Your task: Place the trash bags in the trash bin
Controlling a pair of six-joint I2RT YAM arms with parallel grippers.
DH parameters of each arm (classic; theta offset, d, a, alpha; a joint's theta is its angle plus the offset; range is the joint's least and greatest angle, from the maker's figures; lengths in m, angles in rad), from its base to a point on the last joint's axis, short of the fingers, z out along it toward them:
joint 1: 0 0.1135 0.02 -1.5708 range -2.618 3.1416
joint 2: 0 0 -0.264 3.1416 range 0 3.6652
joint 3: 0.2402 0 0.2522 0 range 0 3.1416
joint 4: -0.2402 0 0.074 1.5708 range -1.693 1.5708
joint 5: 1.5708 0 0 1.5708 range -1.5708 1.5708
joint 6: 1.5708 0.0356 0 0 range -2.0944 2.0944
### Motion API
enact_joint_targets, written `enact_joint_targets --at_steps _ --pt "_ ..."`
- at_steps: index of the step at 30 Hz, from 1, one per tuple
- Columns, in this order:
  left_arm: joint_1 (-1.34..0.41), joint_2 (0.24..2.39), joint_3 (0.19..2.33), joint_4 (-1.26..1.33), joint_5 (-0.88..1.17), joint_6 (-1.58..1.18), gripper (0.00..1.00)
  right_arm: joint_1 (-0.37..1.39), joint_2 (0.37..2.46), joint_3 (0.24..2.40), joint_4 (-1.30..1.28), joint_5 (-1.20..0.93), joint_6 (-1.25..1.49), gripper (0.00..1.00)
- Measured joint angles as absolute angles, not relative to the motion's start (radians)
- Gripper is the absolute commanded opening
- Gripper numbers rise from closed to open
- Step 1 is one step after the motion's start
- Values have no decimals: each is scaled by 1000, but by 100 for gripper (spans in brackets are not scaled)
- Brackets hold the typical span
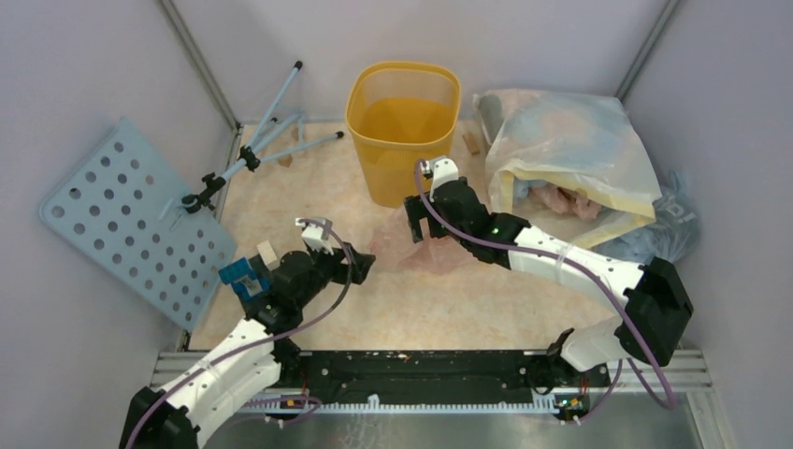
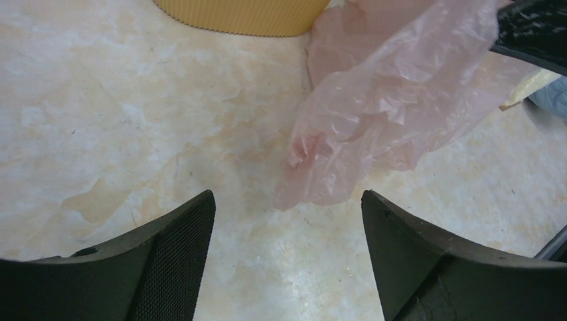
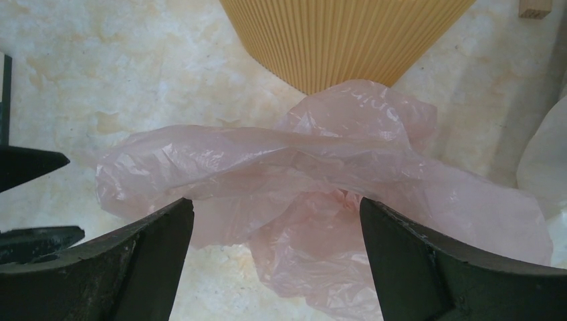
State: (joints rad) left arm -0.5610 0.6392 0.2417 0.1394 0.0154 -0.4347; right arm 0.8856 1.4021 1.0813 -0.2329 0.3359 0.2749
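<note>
Beside the trash bin, any lettering the trash bag may bear is unreadable.

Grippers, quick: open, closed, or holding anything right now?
Left gripper: open, empty; trash bag lies just ahead.
Right gripper: open over the trash bag, not clamped on it.
</note>
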Motion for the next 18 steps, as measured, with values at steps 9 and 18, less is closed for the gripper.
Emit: enact_joint_targets --at_steps 9,18 --pt "-414 844 247 335 290 -422 86 885 1402 1081 -236 334 261 92" --pt "-413 952 308 411 394 -364 79 885 1402 1081 -235 321 262 92"
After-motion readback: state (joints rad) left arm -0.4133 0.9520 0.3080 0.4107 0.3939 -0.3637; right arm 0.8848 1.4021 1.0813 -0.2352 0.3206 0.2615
